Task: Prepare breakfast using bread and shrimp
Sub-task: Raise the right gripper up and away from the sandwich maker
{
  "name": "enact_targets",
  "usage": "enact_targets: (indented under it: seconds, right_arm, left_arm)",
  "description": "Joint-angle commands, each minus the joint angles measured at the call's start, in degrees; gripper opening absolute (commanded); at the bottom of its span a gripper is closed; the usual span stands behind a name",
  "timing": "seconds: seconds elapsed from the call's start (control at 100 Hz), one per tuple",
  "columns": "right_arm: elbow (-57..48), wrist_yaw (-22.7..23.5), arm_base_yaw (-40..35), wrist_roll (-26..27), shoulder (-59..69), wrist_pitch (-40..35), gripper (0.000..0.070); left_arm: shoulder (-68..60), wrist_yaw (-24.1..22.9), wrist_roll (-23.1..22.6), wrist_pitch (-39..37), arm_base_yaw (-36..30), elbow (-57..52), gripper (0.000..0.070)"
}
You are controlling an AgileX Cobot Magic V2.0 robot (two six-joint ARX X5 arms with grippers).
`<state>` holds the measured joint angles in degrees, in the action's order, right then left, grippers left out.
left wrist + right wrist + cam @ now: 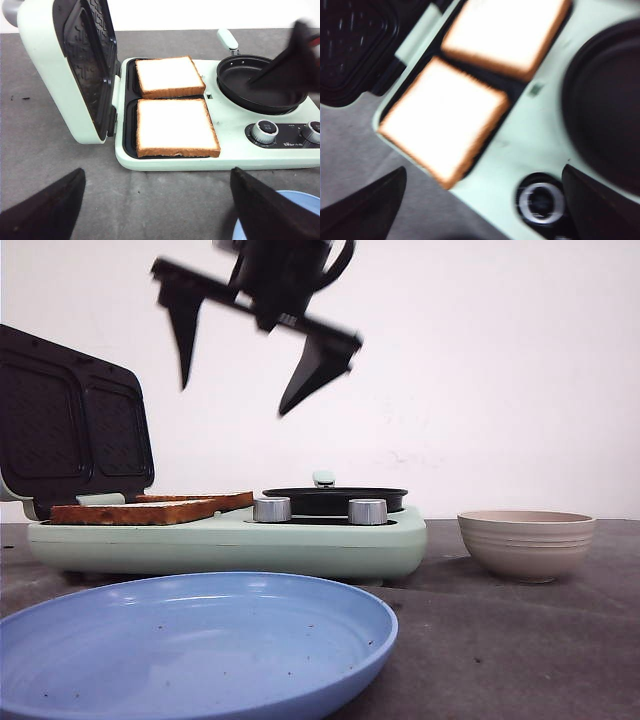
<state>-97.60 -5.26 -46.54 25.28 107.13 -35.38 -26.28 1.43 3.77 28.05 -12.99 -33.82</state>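
Two slices of white bread with brown crusts point(175, 125) point(167, 75) lie side by side in the open sandwich maker point(165, 162). They also show in the front view point(140, 510) and the right wrist view point(442, 112). My right gripper point(235, 398) is open and empty, high above the machine between the bread and the black pan point(335, 500); its motion blurs it point(483, 169). My left gripper point(157, 171) is open and empty, high over the table in front of the bread. No shrimp is in view.
The maker's lid point(70, 430) stands open at the left. Two silver knobs point(272, 509) sit on its front. A blue plate point(200, 640) lies in front of the machine. A beige bowl point(527, 540) stands at the right, its inside hidden.
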Motion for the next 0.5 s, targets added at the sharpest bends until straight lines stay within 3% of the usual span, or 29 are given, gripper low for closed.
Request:
enact_targets:
  seconds: [0.0, 0.13, 0.27, 0.49]
  right_arm:
    - [-1.4, -1.6, -0.3, -5.3, 0.2, -0.9, 0.0625]
    - [-1.4, -3.3, 0.7, -6.6, -1.7, -2.8, 0.0624]
    - [-1.4, -9.0, 0.7, -8.7, -3.5, -4.0, 0.0612]
    - [-1.2, -9.2, 1.6, -9.6, -5.4, -3.7, 0.0604]
  left_arm:
    - [-0.2, -0.2, -0.7, -0.5, -0.1, -0.2, 0.0498]
    - [-0.2, -0.2, -0.7, -0.5, -0.1, -0.2, 0.0499]
    - [-0.2, -0.2, -0.7, -0.6, -0.1, -0.2, 0.0499]
    - [-0.2, -0.2, -0.7, -0.6, -0.1, -0.2, 0.0499]
